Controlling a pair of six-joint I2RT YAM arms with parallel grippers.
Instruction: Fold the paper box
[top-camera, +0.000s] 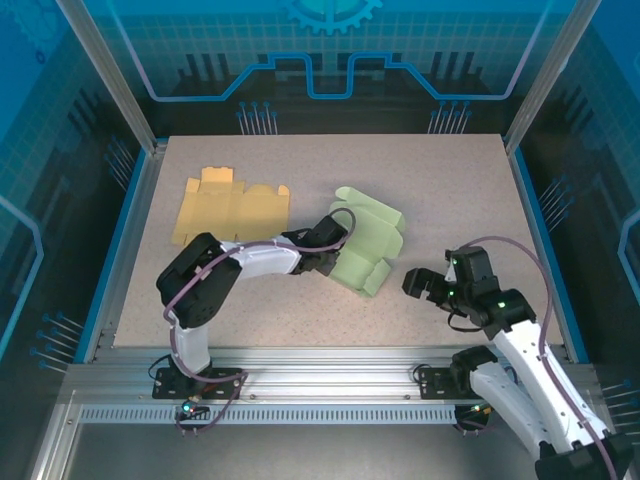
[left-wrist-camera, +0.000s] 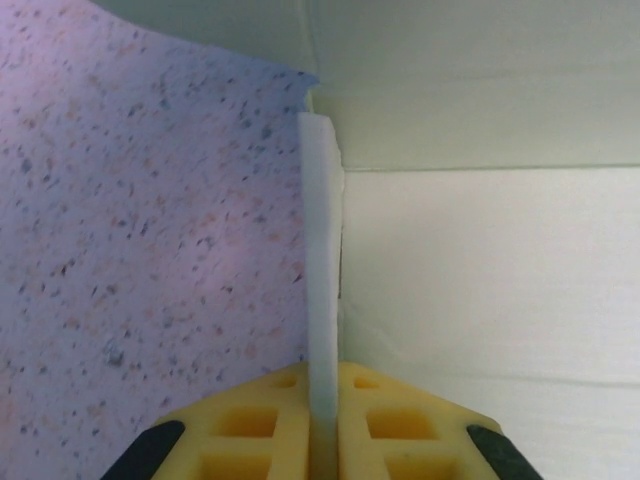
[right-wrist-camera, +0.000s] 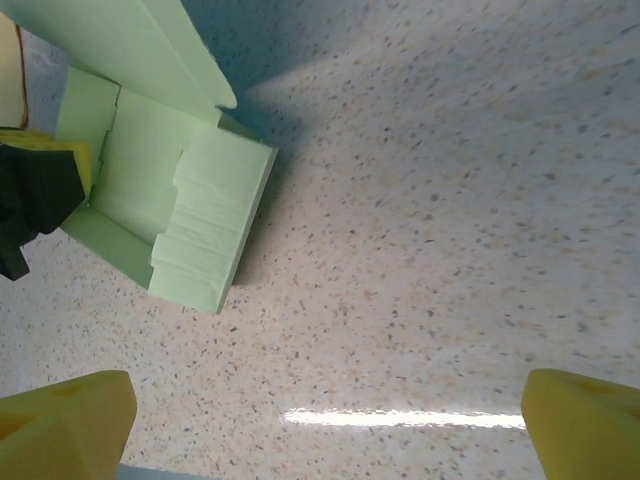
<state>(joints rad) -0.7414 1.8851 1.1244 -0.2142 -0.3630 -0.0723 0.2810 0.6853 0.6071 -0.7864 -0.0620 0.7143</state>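
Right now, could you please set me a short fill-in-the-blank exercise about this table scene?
1. The left pincer is clamped on a flap of the half-folded paper box, which is light ___ in colour.
2. The right pincer hovers over the speckled beige table with its jaws ___.
3. The flat yellow-orange cardboard sheet lies to the ___ of that box.
Missing words: green; open; left.

No writing can be read anywhere; the green paper box and tabletop show no print.
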